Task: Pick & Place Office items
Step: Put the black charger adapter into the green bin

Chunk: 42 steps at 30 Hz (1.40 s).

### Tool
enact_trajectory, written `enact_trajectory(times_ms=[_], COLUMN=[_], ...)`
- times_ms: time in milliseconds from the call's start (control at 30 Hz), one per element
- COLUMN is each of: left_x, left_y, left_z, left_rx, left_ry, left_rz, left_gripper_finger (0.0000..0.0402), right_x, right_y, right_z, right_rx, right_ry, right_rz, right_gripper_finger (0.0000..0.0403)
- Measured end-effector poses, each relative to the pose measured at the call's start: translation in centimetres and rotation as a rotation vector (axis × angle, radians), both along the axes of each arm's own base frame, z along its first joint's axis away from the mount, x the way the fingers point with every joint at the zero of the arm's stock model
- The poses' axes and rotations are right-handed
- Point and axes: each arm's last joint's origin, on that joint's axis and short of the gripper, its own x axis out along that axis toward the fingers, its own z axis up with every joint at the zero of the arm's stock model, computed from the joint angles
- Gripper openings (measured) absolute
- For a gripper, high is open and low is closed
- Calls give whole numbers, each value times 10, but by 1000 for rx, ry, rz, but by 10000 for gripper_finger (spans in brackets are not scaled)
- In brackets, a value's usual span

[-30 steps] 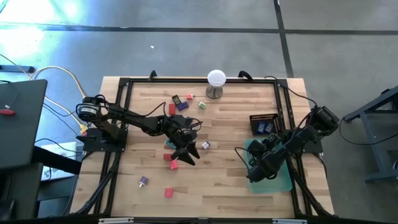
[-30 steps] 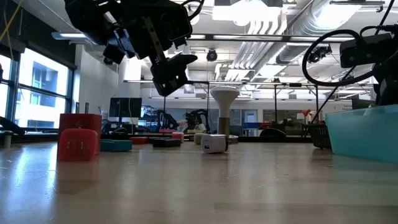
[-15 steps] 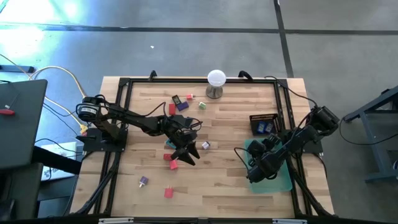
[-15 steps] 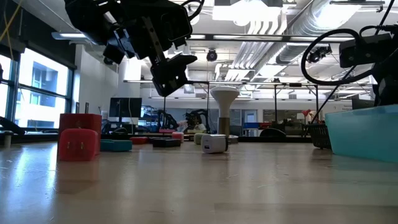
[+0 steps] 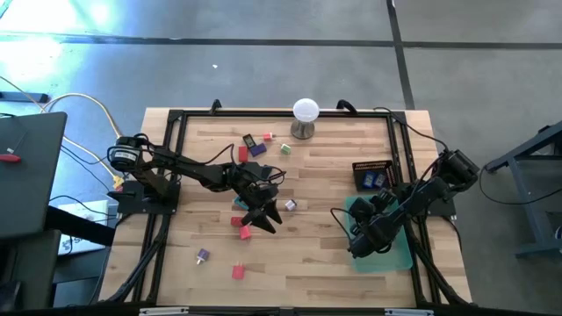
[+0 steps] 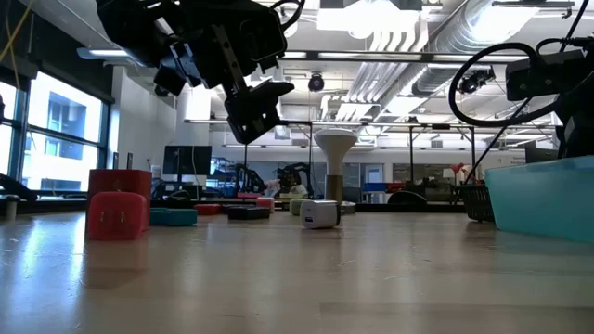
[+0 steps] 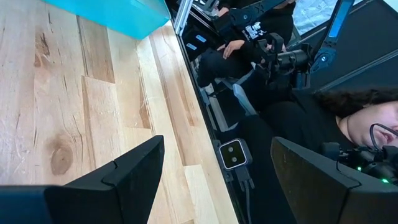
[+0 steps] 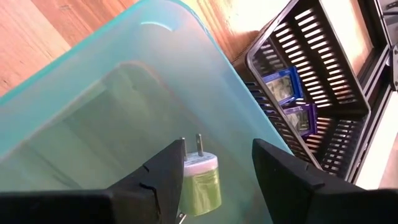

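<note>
Wooden tabletop (image 5: 316,246) under overhead light, black frame round its edge; low view looks across it into an open workshop with ducting on the ceiling.

Left gripper (image 5: 263,219) hangs above the tabletop's middle, clear of the wood in the low view (image 6: 246,111). Fingers (image 7: 118,177) spread wide, nothing between them. Left wrist view looks past the tabletop edge to a seated person in dark clothing.

Right gripper (image 5: 356,241) sits over the translucent green tray (image 5: 399,254) at the right side. Fingers (image 8: 280,168) parted, standing either side of a pale green plug-type item (image 8: 200,177) that lies in the tray with its two prongs pointing away from the wrist. Whether either finger touches it I cannot tell.

Black slotted basket (image 5: 373,175) just behind the tray holds two purple-blue items (image 8: 292,99).

Loose office items: red block (image 5: 245,232) just beside the left fingertips, with another red piece (image 5: 235,221) close by; small white-lavender piece (image 5: 290,205) near them; purple piece (image 5: 203,255) and red piece (image 5: 237,272) toward the near edge; a cluster at the far side including a purple one (image 5: 256,149), a pink one (image 5: 268,135) and a pale green one (image 5: 285,148).

White ball on a metal stand (image 5: 305,117) at the far edge.
</note>
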Motion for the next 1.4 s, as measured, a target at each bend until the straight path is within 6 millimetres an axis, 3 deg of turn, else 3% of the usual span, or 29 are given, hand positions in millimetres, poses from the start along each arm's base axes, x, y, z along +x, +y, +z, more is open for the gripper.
enact_trajectory(times_ms=[433,900,1100,1400], left_x=[0,0,1,-1], left_y=[0,0,-1,-2], left_z=[0,0,-4,-3], left_rx=[0,1,91,162], left_ry=[0,-1,0,-16], left_rz=[0,0,97,150], left_gripper_finger=[288,288,288,288], right_x=[0,-3,-4,-4], right_y=[0,-1,1,26], right_z=[0,2,17,46], right_rx=[-3,2,-57,-119], right_ry=[-14,55,67,-73], right_rz=[-16,-2,-44,66], right_gripper_finger=[185,367,395,394])
